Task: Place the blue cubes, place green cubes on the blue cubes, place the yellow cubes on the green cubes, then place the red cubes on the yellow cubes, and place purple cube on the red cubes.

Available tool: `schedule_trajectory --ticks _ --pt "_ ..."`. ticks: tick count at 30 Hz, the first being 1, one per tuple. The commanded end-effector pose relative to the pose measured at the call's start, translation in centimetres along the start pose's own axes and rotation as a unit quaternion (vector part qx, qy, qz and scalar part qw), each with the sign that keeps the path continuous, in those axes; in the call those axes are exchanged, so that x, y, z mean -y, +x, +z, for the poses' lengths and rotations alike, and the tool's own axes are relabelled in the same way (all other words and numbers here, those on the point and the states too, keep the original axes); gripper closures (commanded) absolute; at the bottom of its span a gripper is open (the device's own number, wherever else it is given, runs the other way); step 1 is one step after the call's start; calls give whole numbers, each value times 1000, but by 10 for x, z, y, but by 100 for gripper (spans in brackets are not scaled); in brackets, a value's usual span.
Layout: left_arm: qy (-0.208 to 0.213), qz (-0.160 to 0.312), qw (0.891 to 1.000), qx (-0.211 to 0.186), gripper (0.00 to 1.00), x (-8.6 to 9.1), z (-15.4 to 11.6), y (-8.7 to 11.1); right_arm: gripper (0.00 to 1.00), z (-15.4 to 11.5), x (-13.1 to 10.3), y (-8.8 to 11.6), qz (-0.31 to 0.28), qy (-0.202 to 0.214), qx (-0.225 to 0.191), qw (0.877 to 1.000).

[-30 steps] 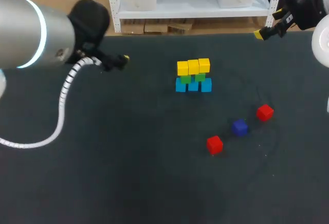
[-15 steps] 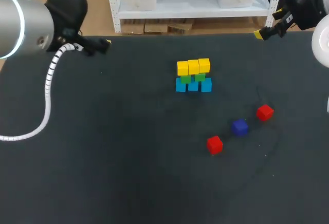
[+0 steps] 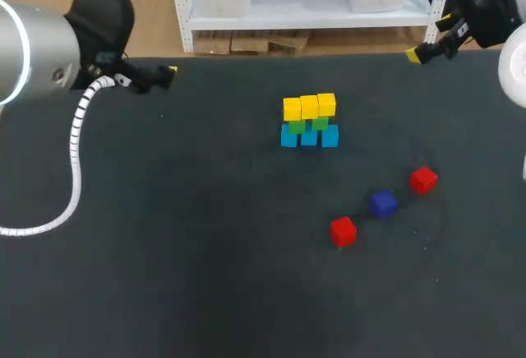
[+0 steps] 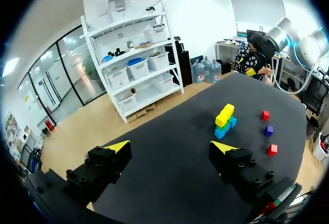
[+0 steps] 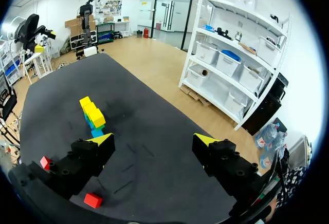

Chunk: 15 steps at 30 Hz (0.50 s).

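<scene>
Hanging spread and empty, left gripper [image 3: 168, 71] upper left, right gripper [image 3: 427, 42] upper right, calling for pinching the right-of-centre red cube [image 3: 423, 179] squarely, sparing the central yellow cubes [image 3: 309, 106].

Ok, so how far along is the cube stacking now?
Done: blue cubes, green cubes and yellow cubes are stacked. In hand: nothing; left fingers and right fingers are open and empty. Left: both red cubes and the purple cube lie loose on the table.
</scene>
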<state>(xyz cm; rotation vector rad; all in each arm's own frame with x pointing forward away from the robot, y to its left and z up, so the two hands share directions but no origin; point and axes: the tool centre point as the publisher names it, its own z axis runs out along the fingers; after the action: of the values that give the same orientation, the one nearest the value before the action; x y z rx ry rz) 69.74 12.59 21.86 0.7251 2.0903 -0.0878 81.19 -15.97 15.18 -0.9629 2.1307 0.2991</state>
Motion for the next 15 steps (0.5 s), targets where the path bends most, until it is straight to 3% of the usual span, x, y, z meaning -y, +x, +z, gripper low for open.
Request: schedule_trajectory --ticks 1,8,10,12,15 --pt "2 0 1000 1 0 -1 0 0 0 0 1 0 0 -2 1 1000" --pt "2 0 1000 1 0 -1 0 0 0 0 1 0 0 -2 1 1000" --pt "2 0 1000 1 0 -1 0 0 0 -3 -3 -3 -32 -1 -17 999" --pt "2 0 1000 1 0 -1 0 0 0 -13 -11 -4 -75 40 -36 996" --pt "2 0 1000 1 0 -1 0 0 0 -30 -22 -2 -131 13 -55 990"
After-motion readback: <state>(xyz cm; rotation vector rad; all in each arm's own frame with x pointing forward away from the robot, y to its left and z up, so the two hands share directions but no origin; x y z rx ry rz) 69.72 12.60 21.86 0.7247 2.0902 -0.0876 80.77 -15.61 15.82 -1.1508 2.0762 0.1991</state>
